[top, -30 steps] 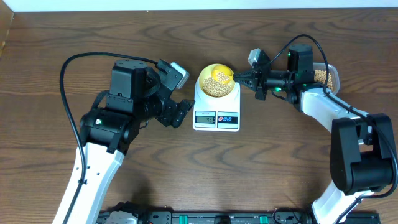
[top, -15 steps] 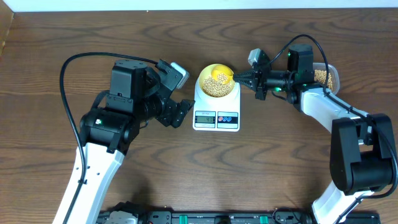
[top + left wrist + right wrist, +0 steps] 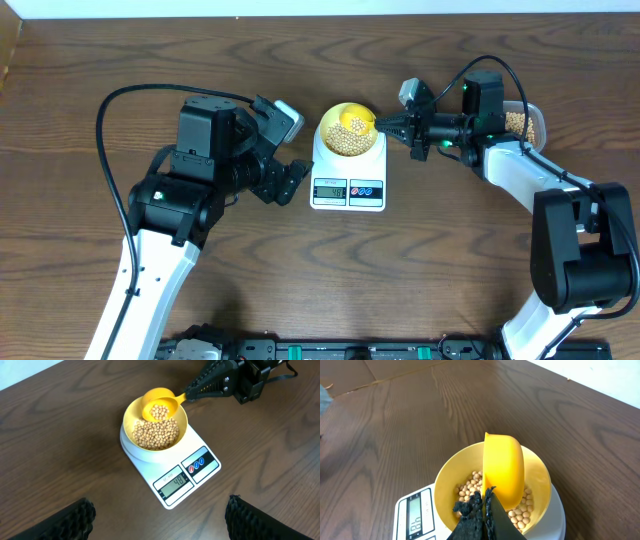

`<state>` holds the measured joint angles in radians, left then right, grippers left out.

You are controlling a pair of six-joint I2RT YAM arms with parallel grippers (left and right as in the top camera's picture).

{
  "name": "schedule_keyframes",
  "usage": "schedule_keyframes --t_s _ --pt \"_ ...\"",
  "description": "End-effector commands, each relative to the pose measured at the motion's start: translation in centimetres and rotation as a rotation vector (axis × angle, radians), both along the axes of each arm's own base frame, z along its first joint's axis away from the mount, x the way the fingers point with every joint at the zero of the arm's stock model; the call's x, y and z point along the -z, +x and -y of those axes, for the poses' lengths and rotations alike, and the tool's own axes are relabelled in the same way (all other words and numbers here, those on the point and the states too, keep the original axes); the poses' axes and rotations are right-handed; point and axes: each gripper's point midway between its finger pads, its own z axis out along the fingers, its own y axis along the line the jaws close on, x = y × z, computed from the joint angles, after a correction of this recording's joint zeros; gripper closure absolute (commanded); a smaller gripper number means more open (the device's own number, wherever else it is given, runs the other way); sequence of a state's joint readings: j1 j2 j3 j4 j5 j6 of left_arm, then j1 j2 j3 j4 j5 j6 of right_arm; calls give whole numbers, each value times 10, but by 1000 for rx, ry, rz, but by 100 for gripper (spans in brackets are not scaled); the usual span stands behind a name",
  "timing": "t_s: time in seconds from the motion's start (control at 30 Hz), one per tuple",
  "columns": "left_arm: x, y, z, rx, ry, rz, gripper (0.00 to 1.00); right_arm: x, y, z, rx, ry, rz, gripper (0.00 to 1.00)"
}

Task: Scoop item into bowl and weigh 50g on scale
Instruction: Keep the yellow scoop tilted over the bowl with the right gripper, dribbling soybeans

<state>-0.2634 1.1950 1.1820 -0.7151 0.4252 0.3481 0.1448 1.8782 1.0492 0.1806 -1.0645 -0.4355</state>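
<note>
Nothing has shifted: right end effector (image 3: pixel 190 392) clamps scoop (image 3: pixel 159 406) by its handle above bowl (image 3: pixel 126 422); left end effector (image 3: pixel 293 150) gapes empty. Beans (image 3: pixel 155 435): light, loose, rolling.

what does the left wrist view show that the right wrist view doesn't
Only left wrist: beans lying inside the scoop, the three buttons on the scale, and the right claw seen from outside. Only right wrist: the scoop's bare back, close up. Both: the bowl of beans and the scale's display.
</note>
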Motion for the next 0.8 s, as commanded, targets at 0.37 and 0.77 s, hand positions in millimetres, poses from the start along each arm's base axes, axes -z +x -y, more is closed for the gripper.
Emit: schedule_keyframes --t_s 0.37,0.77 --pt "6 -3 1 13 -5 -19 15 -14 -5 -6 -27 8 44 99" --pt "6 -3 1 13 -5 -19 15 -14 -5 -6 1 32 -49 99"
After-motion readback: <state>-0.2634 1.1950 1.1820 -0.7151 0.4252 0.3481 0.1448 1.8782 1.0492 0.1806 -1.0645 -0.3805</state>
